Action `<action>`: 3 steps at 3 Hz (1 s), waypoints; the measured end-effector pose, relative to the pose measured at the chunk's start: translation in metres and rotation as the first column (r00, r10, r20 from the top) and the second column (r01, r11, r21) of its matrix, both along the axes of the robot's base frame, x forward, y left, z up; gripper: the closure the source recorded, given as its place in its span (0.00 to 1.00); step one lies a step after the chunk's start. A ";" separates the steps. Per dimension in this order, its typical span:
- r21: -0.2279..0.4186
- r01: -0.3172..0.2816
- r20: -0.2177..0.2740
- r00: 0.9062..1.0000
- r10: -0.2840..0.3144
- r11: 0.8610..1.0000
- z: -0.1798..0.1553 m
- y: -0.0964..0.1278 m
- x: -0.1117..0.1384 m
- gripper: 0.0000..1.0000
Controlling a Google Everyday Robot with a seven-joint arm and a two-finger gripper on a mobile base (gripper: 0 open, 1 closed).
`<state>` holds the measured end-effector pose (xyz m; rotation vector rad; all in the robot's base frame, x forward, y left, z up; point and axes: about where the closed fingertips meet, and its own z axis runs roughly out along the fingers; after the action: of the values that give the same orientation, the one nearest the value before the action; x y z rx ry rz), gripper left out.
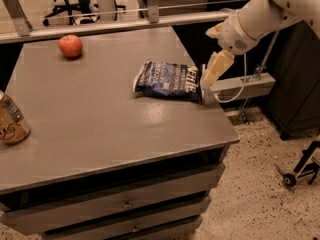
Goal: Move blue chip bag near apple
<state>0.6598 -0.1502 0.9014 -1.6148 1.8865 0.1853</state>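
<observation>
Leftmost, you see a tan cylindrical drink can (12, 121) at the edge of the matte grey bench (100, 129). The smooth, round red apple (70, 46) sits at the back. The blue chip bag (167, 79), crinkly foil, lies flat near the right edge, well apart from the apple. The cream gripper (207, 86) hangs just beside the bag's right end; it is wide open. The floor (260, 184) is speckled.

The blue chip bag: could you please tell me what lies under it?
The blue chip bag lies flat on the gray table near its right edge; anything beneath the bag is hidden. The gripper hangs at the bag's right end.
</observation>
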 end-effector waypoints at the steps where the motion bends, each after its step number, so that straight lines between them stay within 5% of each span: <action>1: 0.077 0.017 -0.099 0.995 -0.009 0.997 -0.028 0.021 0.021 0.03; 3: 0.124 0.058 -0.263 0.965 -0.024 0.991 -0.050 0.049 0.020 0.64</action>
<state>0.6802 -0.1010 0.8510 -1.5212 2.0548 0.5158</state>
